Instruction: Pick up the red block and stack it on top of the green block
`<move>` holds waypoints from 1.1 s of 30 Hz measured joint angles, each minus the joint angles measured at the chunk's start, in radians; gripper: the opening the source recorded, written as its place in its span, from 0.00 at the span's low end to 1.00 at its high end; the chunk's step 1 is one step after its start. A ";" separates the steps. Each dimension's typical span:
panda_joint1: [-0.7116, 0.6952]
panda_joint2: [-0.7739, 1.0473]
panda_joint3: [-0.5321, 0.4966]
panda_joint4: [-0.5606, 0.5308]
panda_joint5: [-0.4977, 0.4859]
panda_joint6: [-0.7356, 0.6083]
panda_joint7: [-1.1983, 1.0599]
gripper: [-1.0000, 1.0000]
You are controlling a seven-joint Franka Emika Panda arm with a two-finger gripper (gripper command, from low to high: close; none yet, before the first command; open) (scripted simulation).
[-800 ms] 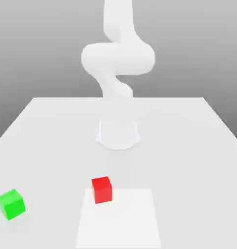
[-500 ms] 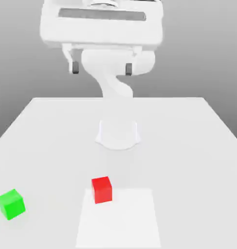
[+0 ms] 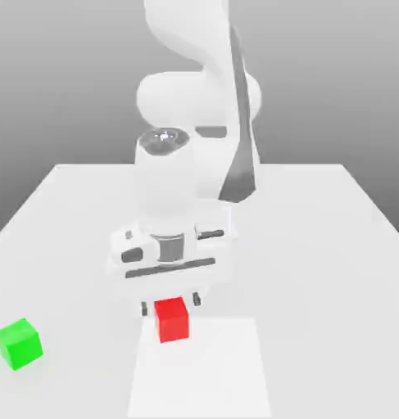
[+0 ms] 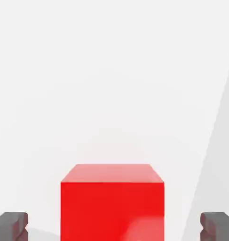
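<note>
Red block (image 3: 172, 320) between open pincer's (image 3: 170, 304) fingertips, green block (image 3: 20, 344) apart.

The landmark here is the table (image 3: 317, 270), a broad, pale, flat top with straight edges; its far edge runs level, and its two sides spread apart toward the camera in the exterior view. On the table, in its near part, lies a brighter white patch (image 3: 202, 385) with straight sides, widening toward the camera. Beyond the table's far edge stands a plain grey background (image 3: 38, 98), lighter toward the top and darker close to the table. The patch's material cannot be told.
</note>
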 joint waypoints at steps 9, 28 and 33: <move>-0.004 -0.043 -0.007 -0.007 -0.040 -0.037 0.028 0.00; -0.335 -0.037 -0.201 0.389 -0.036 -0.433 0.191 0.00; -0.376 0.116 -0.155 0.413 0.051 -0.308 0.134 1.00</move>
